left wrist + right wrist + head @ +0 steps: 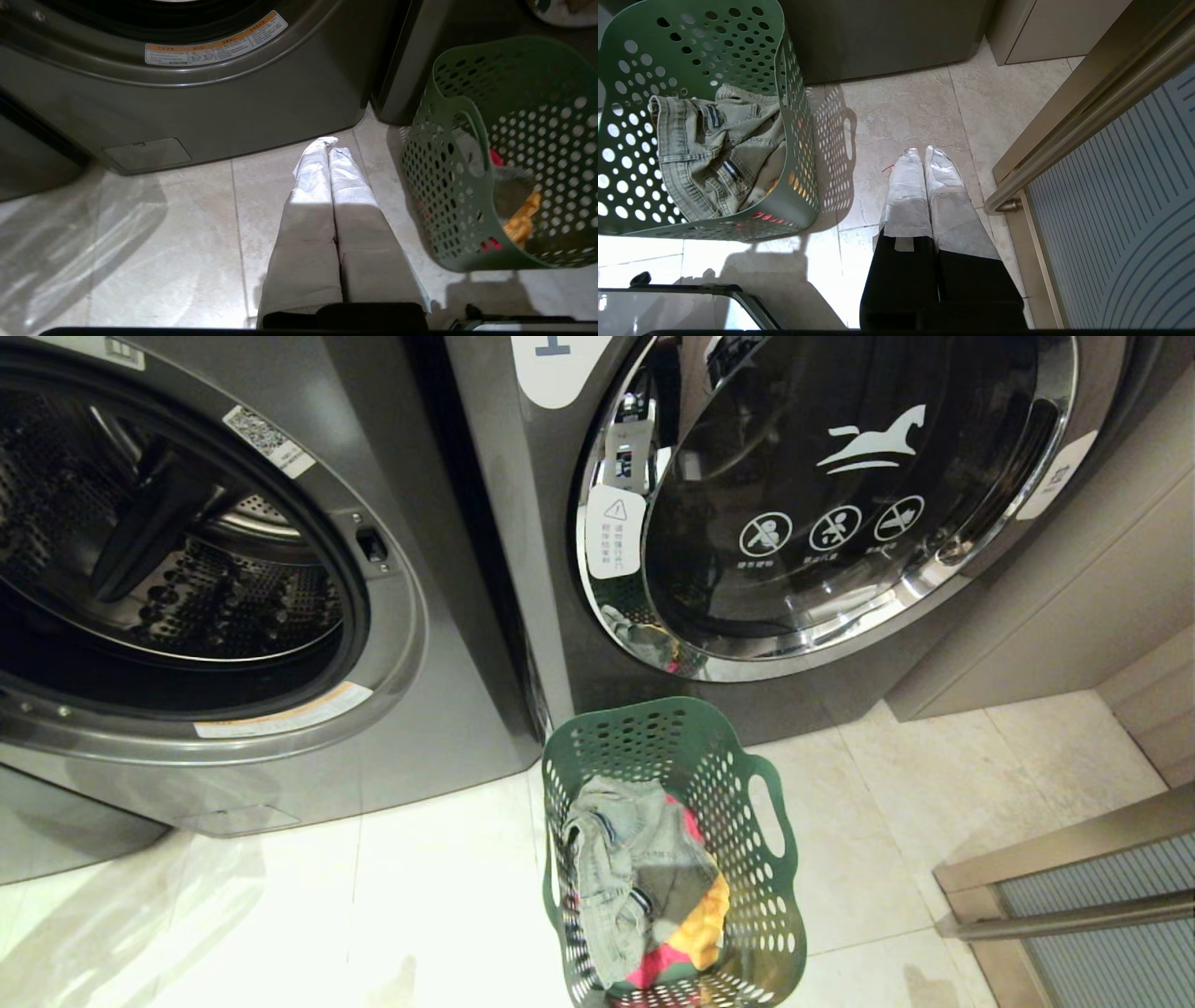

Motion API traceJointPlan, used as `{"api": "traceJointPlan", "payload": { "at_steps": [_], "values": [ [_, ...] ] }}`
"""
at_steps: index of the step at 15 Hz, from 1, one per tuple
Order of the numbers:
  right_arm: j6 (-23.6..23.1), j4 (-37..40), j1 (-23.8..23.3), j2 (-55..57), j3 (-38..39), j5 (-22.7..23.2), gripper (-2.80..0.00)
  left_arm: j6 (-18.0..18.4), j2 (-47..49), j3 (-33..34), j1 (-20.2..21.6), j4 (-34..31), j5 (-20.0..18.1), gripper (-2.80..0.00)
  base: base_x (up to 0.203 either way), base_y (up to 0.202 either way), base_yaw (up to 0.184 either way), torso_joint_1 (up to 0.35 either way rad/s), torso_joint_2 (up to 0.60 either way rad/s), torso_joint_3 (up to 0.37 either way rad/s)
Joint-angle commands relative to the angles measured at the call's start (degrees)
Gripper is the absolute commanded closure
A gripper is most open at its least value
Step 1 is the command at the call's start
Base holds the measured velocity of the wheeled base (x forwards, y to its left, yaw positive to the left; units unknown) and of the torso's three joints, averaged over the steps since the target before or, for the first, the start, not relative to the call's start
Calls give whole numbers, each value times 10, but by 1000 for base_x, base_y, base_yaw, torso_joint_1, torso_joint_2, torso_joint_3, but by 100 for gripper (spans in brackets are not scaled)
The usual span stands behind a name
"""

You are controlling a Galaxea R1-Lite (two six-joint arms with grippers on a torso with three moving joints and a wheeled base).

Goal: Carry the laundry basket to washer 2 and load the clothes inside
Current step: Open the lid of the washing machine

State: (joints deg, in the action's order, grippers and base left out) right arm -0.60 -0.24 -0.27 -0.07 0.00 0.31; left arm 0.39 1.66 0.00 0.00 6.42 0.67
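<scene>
Neither arm shows in the head view. Left gripper (328, 144): fingers (310, 172) pressed together along their length, nothing between them, pointing down toward the floor. Right gripper (922, 154): same pose, fingers (906, 186) closed flat against each other, empty, aimed downward. Both sets of fingers wear pale wrapping; black housing shows behind them.

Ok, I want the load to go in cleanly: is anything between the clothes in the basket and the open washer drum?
Nothing visible. The open washer on the left shows a bare drum mouth; the laundry basket with the clothes stands on tile just right of it.
</scene>
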Motion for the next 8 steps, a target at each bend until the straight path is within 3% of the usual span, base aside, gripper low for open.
{"api": "traceJointPlan", "payload": {
  "at_steps": [1,8],
  "values": [
    [0,0,0,1,0,0,0,-20,-16,23,-1,0,2,0,0,0,0,0,0,0],
    [0,0,0,0,0,0,0,-19,-16,23,-1,-1,2,0,0,0,0,0,0,0]
  ]
}}
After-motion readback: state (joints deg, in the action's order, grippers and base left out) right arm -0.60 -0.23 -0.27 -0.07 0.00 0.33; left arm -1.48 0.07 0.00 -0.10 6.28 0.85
